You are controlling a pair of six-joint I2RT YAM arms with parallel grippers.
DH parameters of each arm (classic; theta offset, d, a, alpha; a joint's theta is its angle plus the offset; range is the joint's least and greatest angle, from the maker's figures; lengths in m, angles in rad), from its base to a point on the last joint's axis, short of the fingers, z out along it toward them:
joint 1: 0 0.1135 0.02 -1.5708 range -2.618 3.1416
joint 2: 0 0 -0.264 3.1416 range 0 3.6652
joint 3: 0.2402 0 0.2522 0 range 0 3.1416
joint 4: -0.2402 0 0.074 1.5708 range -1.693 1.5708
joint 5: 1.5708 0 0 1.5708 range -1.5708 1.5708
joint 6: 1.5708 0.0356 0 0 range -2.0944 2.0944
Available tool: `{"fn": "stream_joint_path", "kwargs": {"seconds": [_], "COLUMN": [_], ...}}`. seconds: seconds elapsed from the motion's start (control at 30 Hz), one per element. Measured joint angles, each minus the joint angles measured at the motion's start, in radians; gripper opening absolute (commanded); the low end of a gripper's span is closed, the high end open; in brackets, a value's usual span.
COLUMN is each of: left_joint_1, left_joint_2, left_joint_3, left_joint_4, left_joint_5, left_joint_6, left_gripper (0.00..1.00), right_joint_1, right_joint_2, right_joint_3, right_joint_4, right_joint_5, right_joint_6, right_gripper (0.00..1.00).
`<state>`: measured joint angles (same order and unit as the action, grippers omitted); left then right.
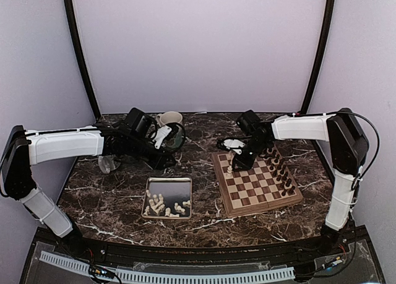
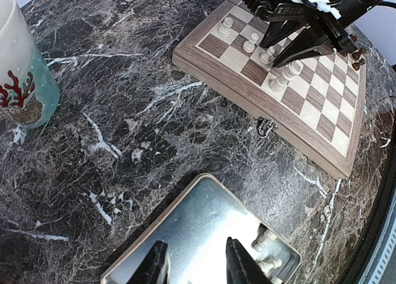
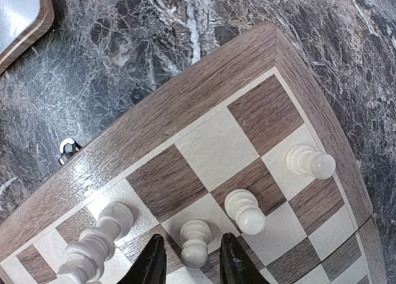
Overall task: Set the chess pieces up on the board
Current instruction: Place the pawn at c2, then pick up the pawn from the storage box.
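Overhead, my right gripper (image 1: 237,162) sits low over the far-left corner of the square wooden chessboard (image 1: 255,191). Cream-white chess pieces (image 1: 158,203) lie in the rectangular silver metal tray (image 1: 179,184). My left wrist view shows the left gripper (image 2: 195,244) narrowly parted and empty above that tray. On the right wrist view, the jaws stand slightly apart, flanking an upright cream pawn (image 3: 195,240) on the board.

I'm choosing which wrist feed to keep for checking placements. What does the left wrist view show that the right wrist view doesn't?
Only the left wrist: the coral-print mug, loose cream pieces lying in the metal tray, dark brown pieces at the board's far edge, and the open left gripper.
Only the right wrist: a close look at the right gripper, its fingers flanking a cream pawn with gaps either side.
Both: the chessboard, its metal latch, the placed cream pawns, a tray corner and the marble tabletop.
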<state>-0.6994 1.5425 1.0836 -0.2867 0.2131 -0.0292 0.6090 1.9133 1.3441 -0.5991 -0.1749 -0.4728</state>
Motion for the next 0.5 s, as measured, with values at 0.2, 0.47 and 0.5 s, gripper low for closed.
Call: {"fn": "stream_joint_path", "kwargs": {"seconds": [0.2, 0.47, 0.5], "left_joint_1": [0.0, 0.0, 0.0], "left_joint_2": [0.0, 0.001, 0.002], "left_joint_3": [0.0, 0.0, 0.0], "left_joint_4": [0.0, 0.0, -0.002], "left_joint_5": [0.0, 0.0, 0.0], "left_joint_6": [0.0, 0.0, -0.002], "left_gripper": [0.33, 0.33, 0.33], "right_joint_1": [0.0, -0.037, -0.049], "right_joint_2": [-0.013, -0.24, -0.278], "right_joint_3": [-0.018, -0.2, -0.223], "right_joint_4": [-0.003, -0.004, -0.004], "right_joint_5": [0.001, 0.013, 0.006], "right_joint_6": [-0.001, -0.024, -0.034], "right_gripper": [0.32, 0.35, 0.35]}}
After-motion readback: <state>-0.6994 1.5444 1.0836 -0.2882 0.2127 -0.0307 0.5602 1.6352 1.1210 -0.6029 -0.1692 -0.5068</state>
